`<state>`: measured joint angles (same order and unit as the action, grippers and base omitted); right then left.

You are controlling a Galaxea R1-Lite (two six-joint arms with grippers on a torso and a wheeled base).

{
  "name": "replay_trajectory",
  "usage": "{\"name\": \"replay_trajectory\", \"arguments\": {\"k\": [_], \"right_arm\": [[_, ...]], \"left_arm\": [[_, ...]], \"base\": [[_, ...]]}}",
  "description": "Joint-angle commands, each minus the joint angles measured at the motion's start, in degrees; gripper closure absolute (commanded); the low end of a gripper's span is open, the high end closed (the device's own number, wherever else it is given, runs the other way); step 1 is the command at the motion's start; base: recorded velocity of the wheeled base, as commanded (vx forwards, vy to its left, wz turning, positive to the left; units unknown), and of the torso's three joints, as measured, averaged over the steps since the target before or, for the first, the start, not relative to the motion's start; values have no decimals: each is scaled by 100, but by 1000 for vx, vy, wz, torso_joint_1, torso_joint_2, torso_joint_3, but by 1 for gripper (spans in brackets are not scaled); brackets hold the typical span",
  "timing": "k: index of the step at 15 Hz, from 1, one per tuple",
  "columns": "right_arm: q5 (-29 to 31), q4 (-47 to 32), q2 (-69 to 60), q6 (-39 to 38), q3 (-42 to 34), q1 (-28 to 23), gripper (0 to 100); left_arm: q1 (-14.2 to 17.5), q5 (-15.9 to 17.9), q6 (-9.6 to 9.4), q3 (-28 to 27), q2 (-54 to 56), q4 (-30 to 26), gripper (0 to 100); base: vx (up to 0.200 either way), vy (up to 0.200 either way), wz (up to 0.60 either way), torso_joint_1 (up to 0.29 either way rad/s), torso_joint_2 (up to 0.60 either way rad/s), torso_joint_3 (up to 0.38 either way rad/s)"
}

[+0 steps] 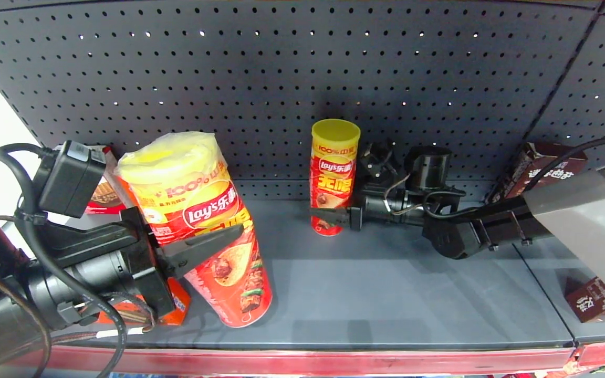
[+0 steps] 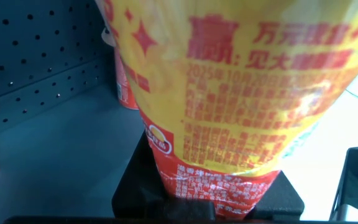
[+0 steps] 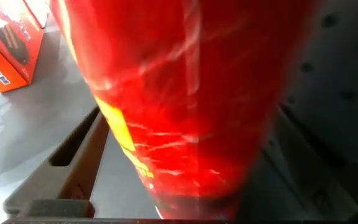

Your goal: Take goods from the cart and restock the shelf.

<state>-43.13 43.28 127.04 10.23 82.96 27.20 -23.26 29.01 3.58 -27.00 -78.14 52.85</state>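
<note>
The left claw pinches a red-and-yellow cardboard chips tube around its middle, with black fingers pressed to either side of it. The tube sits tilted in that grip. Its yellow lid is up and leans toward the robot's left, and its red base is down near the front of the grey metal shelf. I cannot tell whether the base touches the board. Just beneath this claw lies a small orange box. Behind the claw, near the back wall, is a red packet.

The right claw is open low around a second red-and-yellow chips tube, not yet gripping it near the base. That tube stands upright on the shelf with its yellow plastic lid on top, close to the dark grey pegboard panel. Well off to this claw's right, a dark brown carton leans at the back. Another brown box lies nearer the shelf's red front strip.
</note>
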Motion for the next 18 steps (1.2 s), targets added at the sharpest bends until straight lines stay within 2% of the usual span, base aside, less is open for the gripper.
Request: {"name": "replay_trajectory", "arguments": {"k": [1, 7, 10, 13, 18], "right_arm": [[24, 41, 181, -3, 10, 14, 100], [-20, 84, 5, 6, -78, 31, 100], [-38, 199, -425, 14, -429, 93, 100], [42, 489, -1111, 32, -1247, 304, 100], [244, 1297, -2192, 49, -3365, 822, 100]], "left_arm": [[67, -1, 2, 11, 1, 6, 100], [67, -1, 2, 2, 9, 6, 100], [67, -1, 2, 11, 18, 6, 100], [67, -1, -7, 2, 18, 6, 100], [76, -1, 2, -7, 9, -2, 100]], "base": [[0, 0, 0, 0, 0, 0], [0, 0, 0, 0, 0, 0], [0, 0, 0, 0, 0, 0], [0, 0, 0, 0, 0, 0], [0, 0, 0, 0, 0, 0]]}}
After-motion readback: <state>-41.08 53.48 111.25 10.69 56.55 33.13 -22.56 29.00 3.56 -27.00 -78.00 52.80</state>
